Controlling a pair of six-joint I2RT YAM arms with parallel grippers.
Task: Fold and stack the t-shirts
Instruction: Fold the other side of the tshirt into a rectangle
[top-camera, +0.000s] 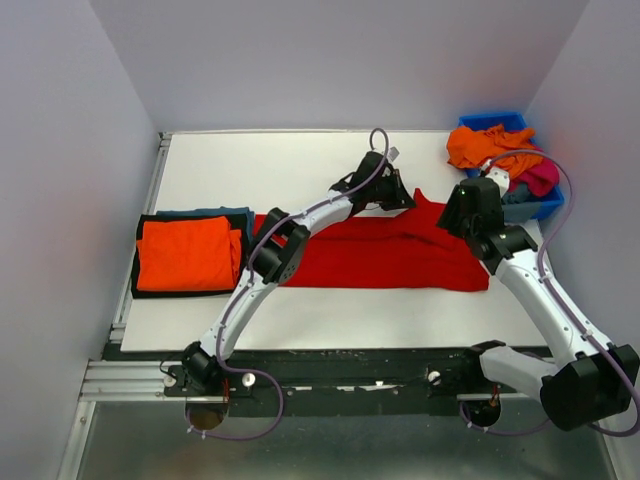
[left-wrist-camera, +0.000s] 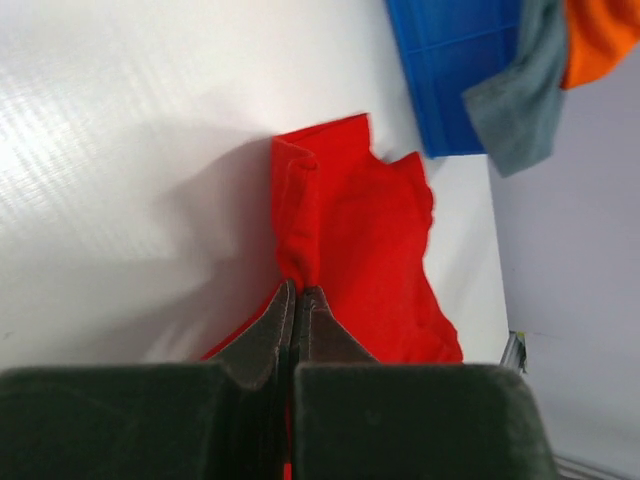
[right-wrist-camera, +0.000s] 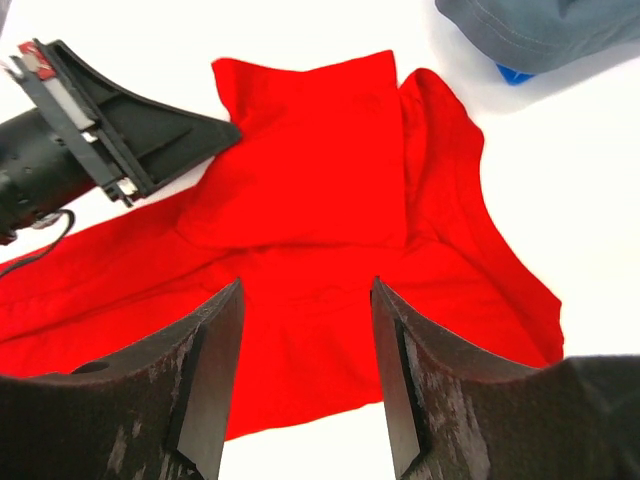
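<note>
Red t-shirt (top-camera: 390, 255) lying on the white table (top-camera: 300, 165), in the middle, stretched left to right, partly folded, with a bunched peak at its far edge towards the right. Left gripper (left-wrist-camera: 298, 300) reaching over that far edge, fingers pressed together on a raised ridge of the red cloth (pinch plain in the left wrist view). Right gripper (right-wrist-camera: 305, 290) poised over the right part of the same shirt, fingers spread wide, nothing between them; not touching the cloth. A flap of red cloth doubled over on the far part of the shirt, between the two grippers.

At the left edge of the table, a folded orange t-shirt (top-camera: 188, 252) on top of a stack, a teal-blue t-shirt (top-camera: 215, 212) showing along the far side beneath it, a dark layer (top-camera: 148, 290) at the bottom.

At the far right corner, a blue bin (top-camera: 497, 120) holding a crumpled second orange t-shirt (top-camera: 490, 148), a magenta t-shirt (top-camera: 540, 178) to its right, and a grey t-shirt (left-wrist-camera: 515, 100) hanging over the bin's rim. Bin near the red shirt's right end.
</note>
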